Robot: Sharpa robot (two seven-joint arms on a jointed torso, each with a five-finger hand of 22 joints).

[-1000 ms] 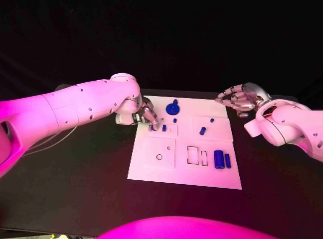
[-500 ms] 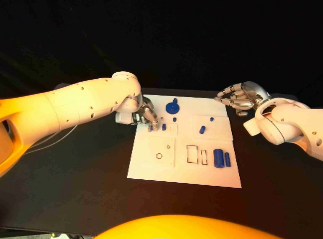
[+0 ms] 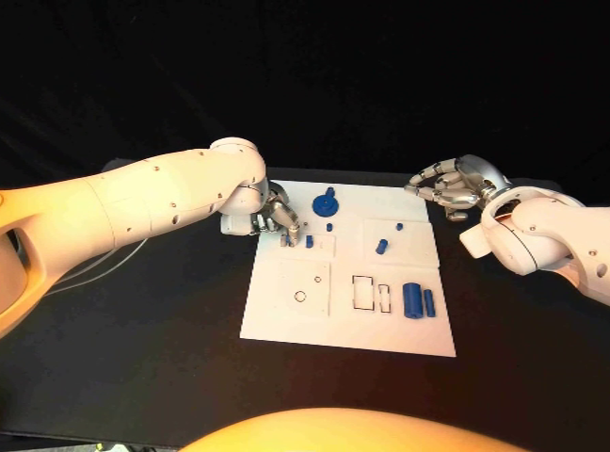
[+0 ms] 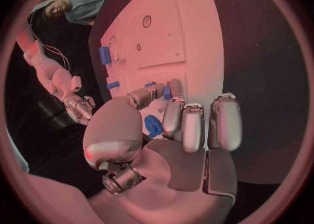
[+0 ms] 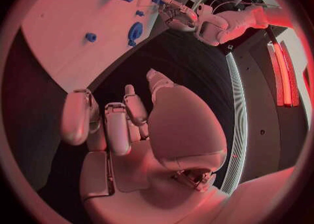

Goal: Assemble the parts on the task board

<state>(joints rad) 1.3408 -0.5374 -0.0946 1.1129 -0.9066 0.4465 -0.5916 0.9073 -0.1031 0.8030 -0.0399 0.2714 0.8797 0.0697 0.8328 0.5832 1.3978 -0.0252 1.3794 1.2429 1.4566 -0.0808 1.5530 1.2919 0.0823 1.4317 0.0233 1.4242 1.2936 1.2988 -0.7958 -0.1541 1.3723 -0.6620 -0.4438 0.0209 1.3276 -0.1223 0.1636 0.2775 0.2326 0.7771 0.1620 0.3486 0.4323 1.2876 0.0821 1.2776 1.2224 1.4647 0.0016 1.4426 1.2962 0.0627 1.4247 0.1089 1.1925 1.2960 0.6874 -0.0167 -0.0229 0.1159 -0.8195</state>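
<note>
The white task board [image 3: 285,315] lies mid-table. My left hand [image 3: 280,222] reaches over its far left part, and in the left wrist view its thumb and a finger [image 4: 175,90] pinch a small blue peg [image 3: 310,241] standing on the board. Just beyond the hand sits a blue round knob [image 3: 327,202] [image 4: 154,126]. Two tiny blue studs [image 3: 331,227] [image 3: 399,226] and another peg [image 3: 382,247] lie mid-board. A blue cylinder [image 3: 412,299] and a thin blue bar [image 3: 430,301] lie at the near right. My right hand [image 3: 450,189] hovers off the far right corner, fingers curled, holding nothing.
Outlined recesses [image 3: 373,294] and a small round hole [image 3: 299,296] mark the board's near half. Black tabletop [image 3: 142,358] surrounds the board. My left forearm [image 3: 129,207] crosses the table's left side.
</note>
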